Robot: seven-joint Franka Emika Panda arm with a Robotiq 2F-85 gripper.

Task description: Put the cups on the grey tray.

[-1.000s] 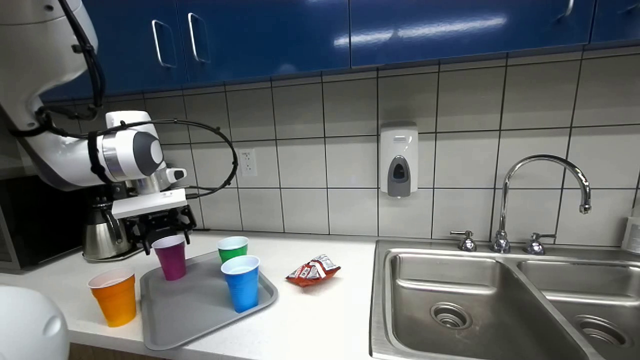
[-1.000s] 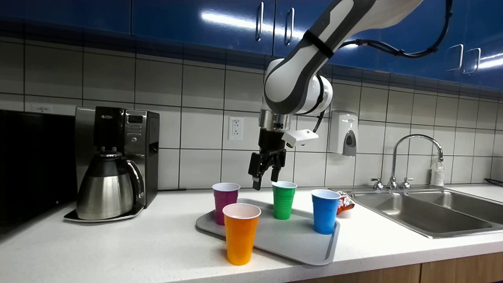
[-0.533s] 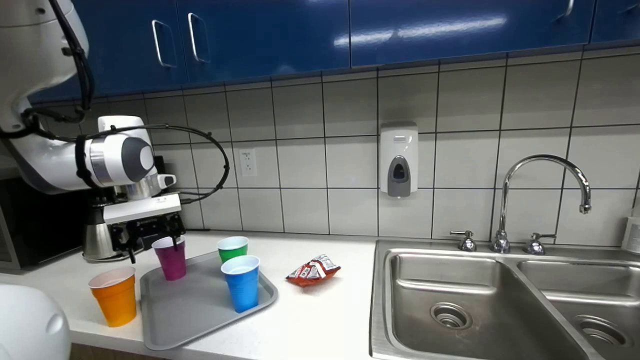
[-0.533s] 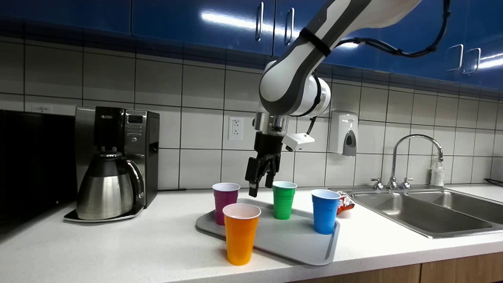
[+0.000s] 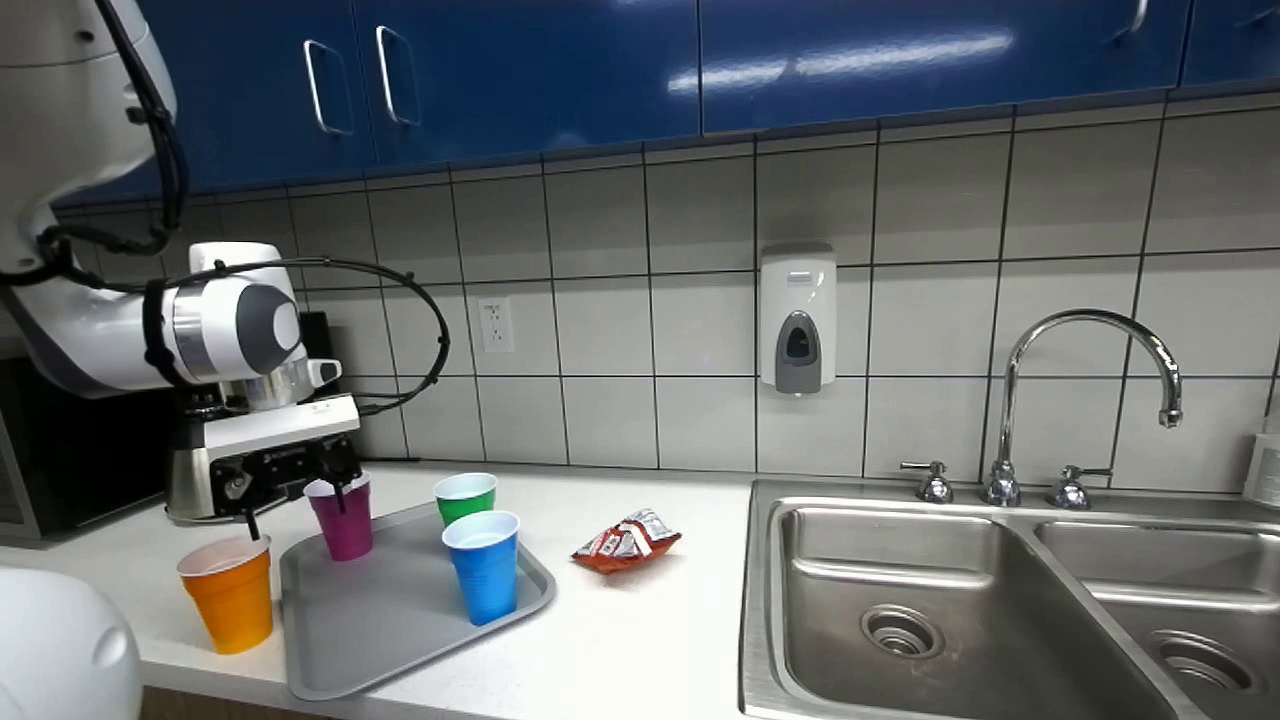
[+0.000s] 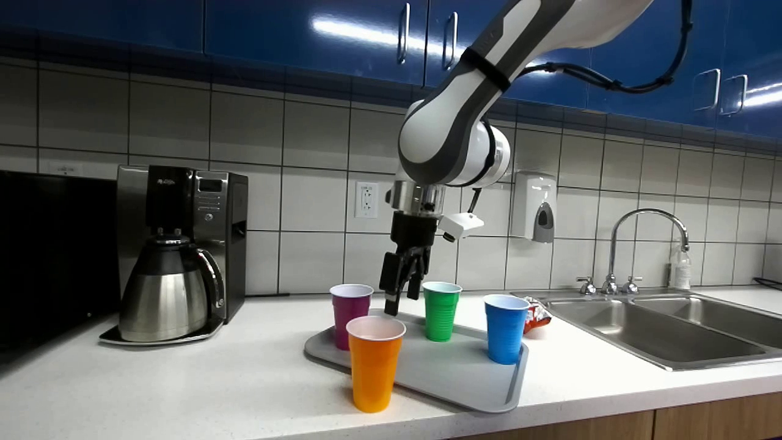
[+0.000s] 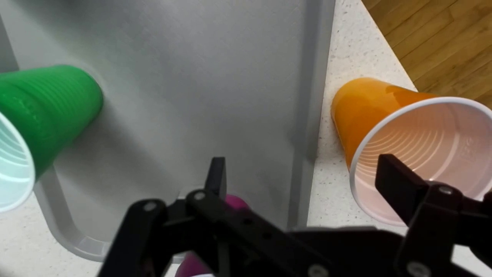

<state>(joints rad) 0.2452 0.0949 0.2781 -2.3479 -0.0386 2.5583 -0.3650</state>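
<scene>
End effector [image 7: 301, 165] spread wide, tips down, w/ grey tray [image 7: 230, 96] & bench [image 6: 201, 385] showing btwn fingers. In wrist view one finger [image 7: 401, 188] overlaps mouth of orange cup [image 7: 363, 111]; can't tell if tip's inside, above or touching rim. Other finger [image 7: 217, 177] nr purple cup [image 5: 347, 535], contact unclear.

Orange cup upright on bench, just beside tray. Purple cup, green cup [image 6: 441, 318] & blue cup [image 6: 506, 333] upright on tray. Orange & green insides, wrist view: pale ribbed walls. Blue & purple: can't see to bottom. Coffee pot [image 6: 164, 305] sits on base of coffee maker [image 6: 211, 235], contents can't tell. Sink [image 5: 760, 600]: two steel basins, one cut off at R edge in an exterior view.

Wrist view: purple cup mostly hidden behind end effector, green cup runs off L edge, orange cup just clipped at R edge. Packet [image 6: 537, 318], red/silver, on bench nr tray; part hidden behind blue cup in an exterior view. Bottle [image 5: 1265, 470] by sink clipped at edge in an exterior view, label too small to read. Pot part hidden behind arm [image 5: 110, 350] in an exterior view.
</scene>
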